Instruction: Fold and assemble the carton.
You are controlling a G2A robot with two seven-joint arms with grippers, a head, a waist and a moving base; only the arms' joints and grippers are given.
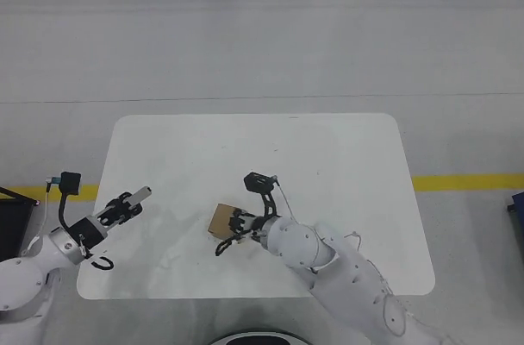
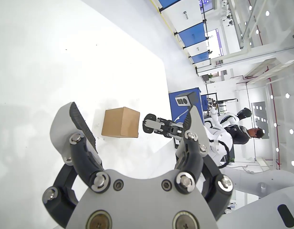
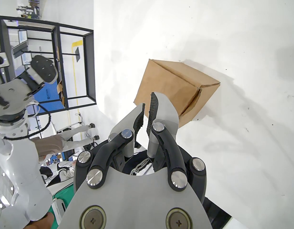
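One brown carton (image 1: pixel 221 221), folded shut, stands on the desk (image 1: pixel 331 155) toward its near edge, about mid-width.
Near-cubic, no clear long axis; set askew to the desk edges, seamed flap face toward the right pincer (image 3: pixel 148 104). Right pincer: fingers together, empty, just beside that face; contact cannot be told. Left pincer (image 2: pixel 133 111): fingers spread, well apart from the carton. Underside hidden; from above, the right pincer covers its right side.

Left tool (image 1: pixel 131 203): fingers spread wide, well apart from the carton (image 1: pixel 220 221).
Right tool (image 3: pixel 147 102): fingers nearly together, just beside the carton.
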